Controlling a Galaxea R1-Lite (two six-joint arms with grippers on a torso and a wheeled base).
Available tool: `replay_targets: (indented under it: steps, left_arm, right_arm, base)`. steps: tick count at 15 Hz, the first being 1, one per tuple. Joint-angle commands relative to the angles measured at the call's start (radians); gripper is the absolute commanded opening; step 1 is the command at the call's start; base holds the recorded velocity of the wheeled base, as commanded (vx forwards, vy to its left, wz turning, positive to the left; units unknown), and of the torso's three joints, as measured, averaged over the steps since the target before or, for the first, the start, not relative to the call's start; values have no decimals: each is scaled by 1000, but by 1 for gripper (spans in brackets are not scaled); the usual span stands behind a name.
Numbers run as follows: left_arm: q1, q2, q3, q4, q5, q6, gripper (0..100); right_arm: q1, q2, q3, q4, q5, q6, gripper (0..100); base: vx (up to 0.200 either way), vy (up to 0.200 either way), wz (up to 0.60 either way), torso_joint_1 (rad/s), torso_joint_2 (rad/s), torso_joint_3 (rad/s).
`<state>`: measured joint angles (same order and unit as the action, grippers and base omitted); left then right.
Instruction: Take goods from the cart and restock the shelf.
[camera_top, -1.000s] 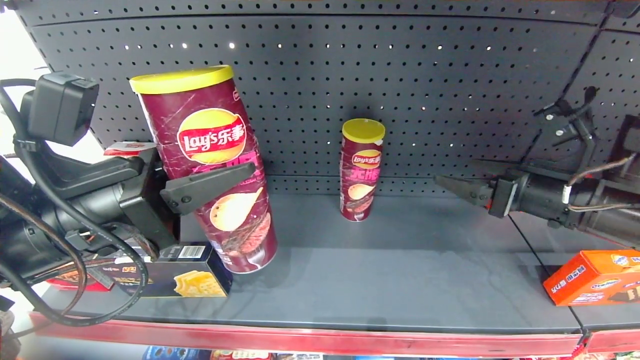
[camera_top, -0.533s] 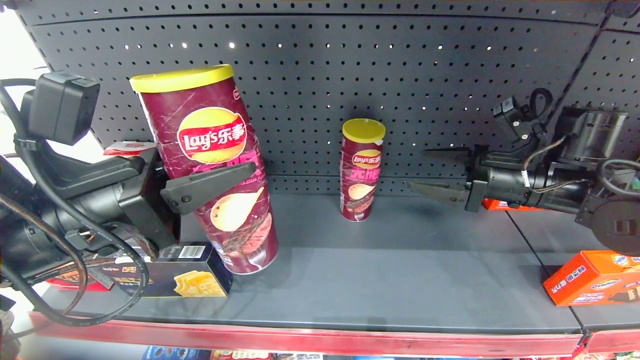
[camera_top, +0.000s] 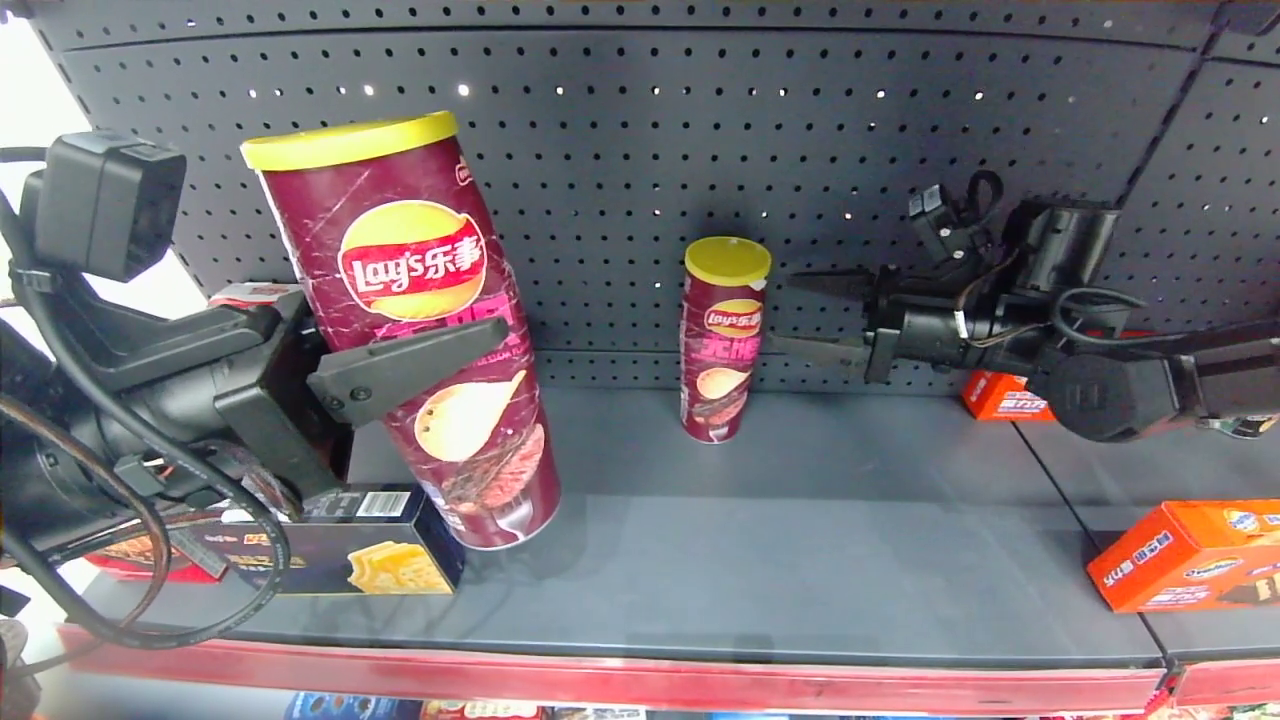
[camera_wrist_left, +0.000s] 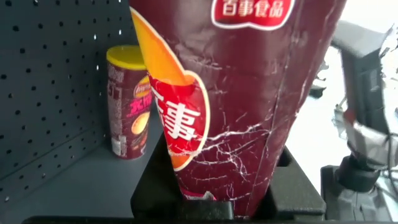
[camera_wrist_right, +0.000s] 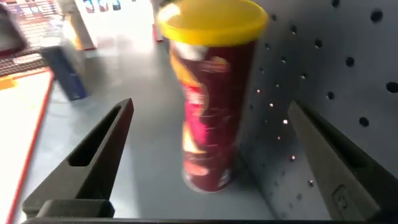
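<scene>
My left gripper is shut on a tall maroon chips can with a yellow lid. It holds the can tilted at the left of the dark shelf, and the can's base is well above the shelf floor. The left wrist view shows this can close up. A second, matching chips can stands upright against the pegboard at the back, also visible as a can farther off. My right gripper is open just right of that standing can, with both fingers pointing towards it and not touching.
A dark cracker box lies under my left arm at the shelf front. Orange boxes sit on the right, one at the front and one at the back. The shelf's red front lip runs along the bottom. The shelf middle is bare.
My right arm has swung left along the pegboard, bringing its open gripper up to the standing can. My left gripper has lifted the held can slightly up and to the left.
</scene>
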<state>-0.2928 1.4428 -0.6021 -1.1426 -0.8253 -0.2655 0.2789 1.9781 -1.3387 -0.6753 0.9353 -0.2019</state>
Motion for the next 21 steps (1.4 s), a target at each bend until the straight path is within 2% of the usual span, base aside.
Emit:
replay_targets:
  steps: [1,11,18,19,21]
  left_arm:
    - [0,4,1,-14,0,-9,0]
    - [1,42,-2,-37,0,-9,0]
    - [1,50,2,-37,0,-9,0]
    - [1,51,2,-37,0,-9,0]
    - [1,54,2,-39,0,-9,0]
  right_arm:
    - [3,90,-60,0,-1,1,100]
    - [68,249,-185,-7,-10,2,100]
    - [83,292,-194,-27,-24,1,100]
    - [85,306,-194,-61,-23,1,0]
    - [86,304,-189,-69,-26,4,0]
  base:
    - [0,0,0,0,0,0]
    - [0,0,0,0,0,0]
    - [0,0,0,0,0,0]
    - [0,0,0,0,0,0]
    - [0,0,0,0,0,0]
